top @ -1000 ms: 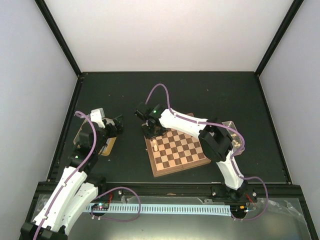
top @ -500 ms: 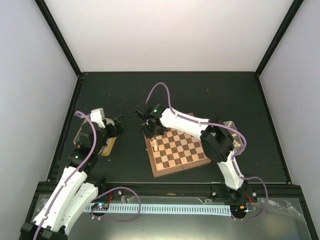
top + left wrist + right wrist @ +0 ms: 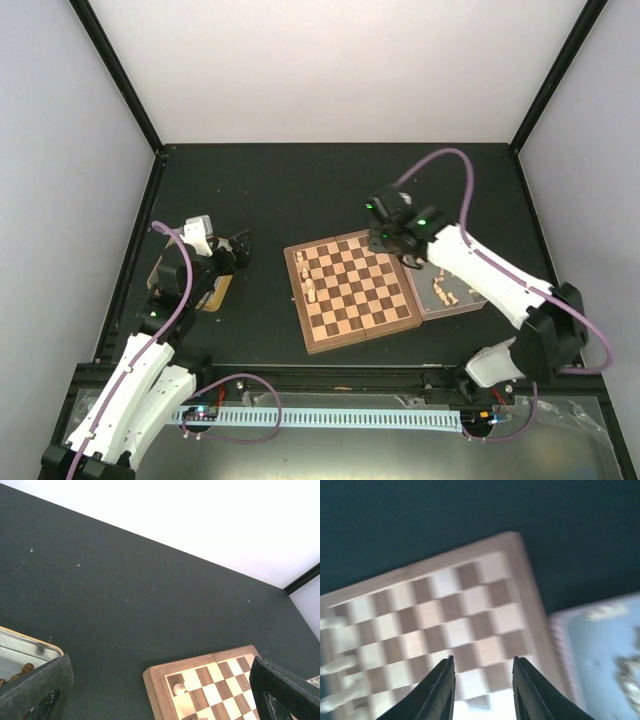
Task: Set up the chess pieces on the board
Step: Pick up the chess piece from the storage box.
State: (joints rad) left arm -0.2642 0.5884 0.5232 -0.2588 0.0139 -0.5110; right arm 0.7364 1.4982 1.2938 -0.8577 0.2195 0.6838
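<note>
Square wooden chequered board (image 3: 352,292) lies flat mid-table, skewed, its right edge farther from the arm bases than its left. We note pale tan chess pieces (image 3: 307,280) in a file along the left edge, running far to near. Clear tray (image 3: 470,303) w/ more pale pieces sits just beside the board's right side; gold tin (image 3: 217,293) is well to the left. R gripper (image 3: 484,660) is over the far-right corner, fingers apart, empty. L gripper (image 3: 160,659) is spread wide, holding nothing.
</note>
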